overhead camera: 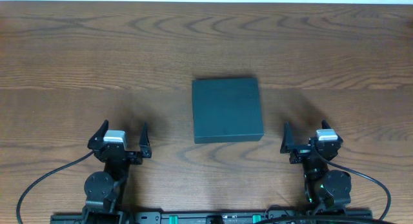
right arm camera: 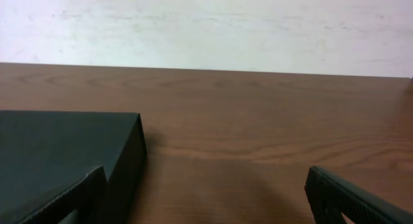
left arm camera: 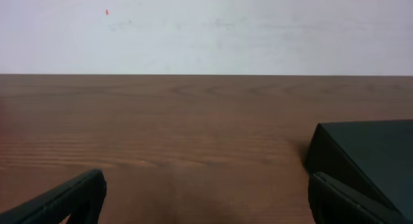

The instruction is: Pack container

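Observation:
The dark teal-green container (overhead camera: pixel 227 110) lies flat in the middle of the wooden table with its lid shut. It also shows at the right of the left wrist view (left arm camera: pixel 371 153) and at the left of the right wrist view (right arm camera: pixel 58 156). My left gripper (overhead camera: pixel 122 137) is open and empty near the front edge, to the left of the container. My right gripper (overhead camera: pixel 311 135) is open and empty near the front edge, to the right of the container. In the wrist views the left jaws (left arm camera: pixel 206 201) and right jaws (right arm camera: pixel 206 198) are wide apart over bare wood.
The wooden table (overhead camera: pixel 97 56) reaches a white wall at the back (left arm camera: pixel 206 30). Black cables (overhead camera: pixel 45 179) curve from both grippers' wrists out to the sides and down to the front edge.

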You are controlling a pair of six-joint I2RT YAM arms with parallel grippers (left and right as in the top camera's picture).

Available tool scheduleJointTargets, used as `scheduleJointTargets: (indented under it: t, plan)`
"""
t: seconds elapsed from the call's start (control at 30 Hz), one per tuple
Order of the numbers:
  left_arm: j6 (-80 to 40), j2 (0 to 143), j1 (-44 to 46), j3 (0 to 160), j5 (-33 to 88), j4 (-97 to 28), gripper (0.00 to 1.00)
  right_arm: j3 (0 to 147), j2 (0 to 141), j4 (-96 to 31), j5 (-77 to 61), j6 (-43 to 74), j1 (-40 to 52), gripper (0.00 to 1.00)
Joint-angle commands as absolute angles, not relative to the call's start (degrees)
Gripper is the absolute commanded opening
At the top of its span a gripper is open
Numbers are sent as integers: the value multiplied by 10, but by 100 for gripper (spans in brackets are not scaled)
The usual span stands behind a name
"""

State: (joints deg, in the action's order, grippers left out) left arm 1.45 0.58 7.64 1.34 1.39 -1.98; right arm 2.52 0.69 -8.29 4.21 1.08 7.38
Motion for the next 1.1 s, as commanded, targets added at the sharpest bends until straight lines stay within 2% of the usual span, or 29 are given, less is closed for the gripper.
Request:
scheduleJointTargets:
  t: [0.0, 1.07]
  plan:
    - [-2, 1, 78, 3, 15, -42, 98, 22, 3, -83, 36, 21, 67, 99]
    - [-10, 2, 78, 3, 15, -41, 98, 22, 3, -83, 36, 21, 67, 99]
